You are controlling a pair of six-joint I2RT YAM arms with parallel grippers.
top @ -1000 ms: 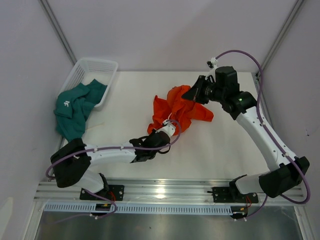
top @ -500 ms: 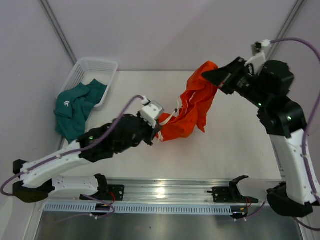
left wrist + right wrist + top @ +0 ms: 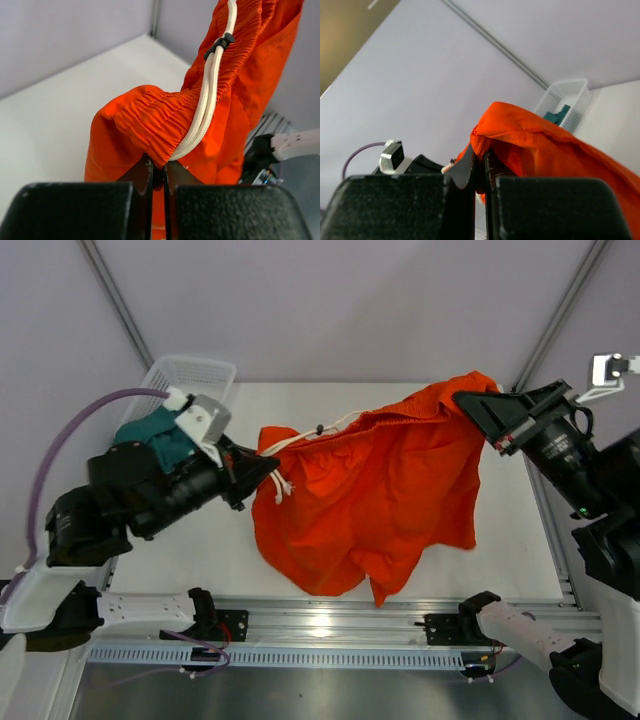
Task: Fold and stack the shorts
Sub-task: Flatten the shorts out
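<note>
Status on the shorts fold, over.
Left gripper and right gripper shut on orange shorts, spread in the air. Teal shorts at basket, half hidden by left arm. Nothing in the way.

Orange shorts [image 3: 380, 490] aloft, outspread; teal pair [image 3: 150, 435] crumpled.

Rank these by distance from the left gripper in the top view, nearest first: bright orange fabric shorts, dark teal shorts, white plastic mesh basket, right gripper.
1. Bright orange shorts, waistband pinched in the left gripper.
2. Dark teal shorts and white mesh basket, back left; too close to call.
3. Right gripper, far right.
</note>
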